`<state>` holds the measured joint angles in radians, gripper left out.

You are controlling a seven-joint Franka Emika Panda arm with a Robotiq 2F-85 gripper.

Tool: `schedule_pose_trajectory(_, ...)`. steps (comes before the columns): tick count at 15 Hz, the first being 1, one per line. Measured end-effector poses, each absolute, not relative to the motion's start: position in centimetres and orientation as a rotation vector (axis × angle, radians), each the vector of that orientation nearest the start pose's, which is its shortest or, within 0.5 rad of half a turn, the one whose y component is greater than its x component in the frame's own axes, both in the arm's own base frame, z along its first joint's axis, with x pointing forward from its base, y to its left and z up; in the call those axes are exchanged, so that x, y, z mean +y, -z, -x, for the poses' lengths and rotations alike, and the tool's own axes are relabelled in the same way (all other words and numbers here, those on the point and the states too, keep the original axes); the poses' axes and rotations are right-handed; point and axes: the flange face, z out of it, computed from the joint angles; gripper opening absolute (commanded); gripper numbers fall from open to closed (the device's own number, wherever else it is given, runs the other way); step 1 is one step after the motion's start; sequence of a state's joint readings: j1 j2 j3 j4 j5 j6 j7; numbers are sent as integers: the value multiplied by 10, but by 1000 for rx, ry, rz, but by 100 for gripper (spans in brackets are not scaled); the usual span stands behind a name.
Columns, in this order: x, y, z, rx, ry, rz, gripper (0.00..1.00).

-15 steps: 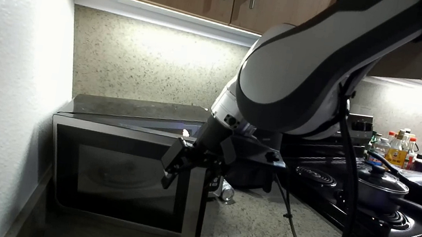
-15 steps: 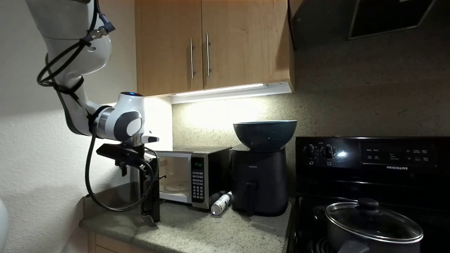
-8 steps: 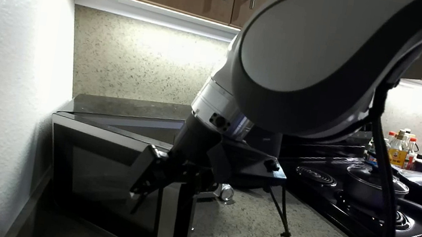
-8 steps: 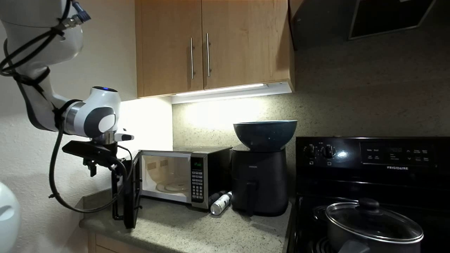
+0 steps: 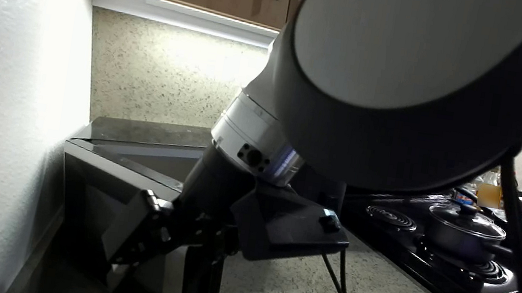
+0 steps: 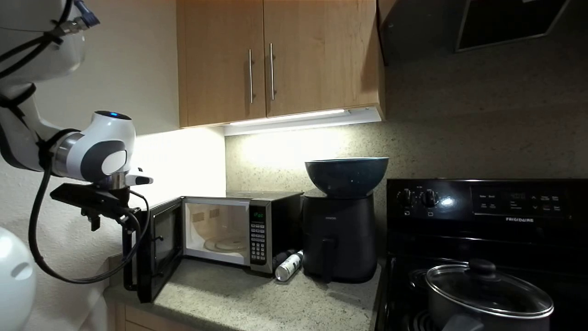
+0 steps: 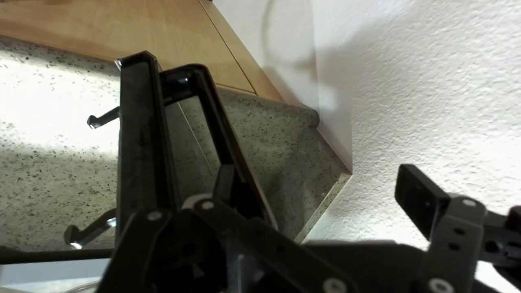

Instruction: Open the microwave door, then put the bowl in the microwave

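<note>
The gripper (image 7: pixel 321 191) stands wide, 1 finger (image 7: pixel 225 183) apparently hooked behind the handle (image 7: pixel 219 122), presumably to swing the open microwave door (image 6: pixel 169 230) clear for the bowl (image 6: pixel 347 178) atop the black appliance (image 6: pixel 342 225).

Microwave door (image 5: pixel 83 208): lower outer corner cut off by bottom border in exterior view. Gripper (image 7: pixel 320 189): contact with door cannot be determined in wrist view. Microwave (image 6: pixel 260 234): button legends too small to read. Bowl (image 6: pixel 347 179): interior mostly concealed by rim. Canister (image 6: pixel 290 265): print illegible. Lidded pot (image 6: pixel 489 294): base, handle cut off by bottom border. Arm (image 6: pixel 112 135): upper links cut off in both exterior views.
</note>
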<state>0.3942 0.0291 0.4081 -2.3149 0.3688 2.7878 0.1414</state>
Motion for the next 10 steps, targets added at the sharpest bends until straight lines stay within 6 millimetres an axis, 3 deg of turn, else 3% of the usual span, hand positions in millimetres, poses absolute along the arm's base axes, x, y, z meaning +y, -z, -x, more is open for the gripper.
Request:
schedule_pose_trajectory(3,381,-379,-392,-445,410,2684,100)
schedule_pose_trajectory(5,384,-390,-389,-394,430,2673,100)
schedule_pose_trajectory(8,394,-420,-370,-301,465,2642,100)
schedule_pose_trajectory(10,401,-458,-357,-253,556,2577,100)
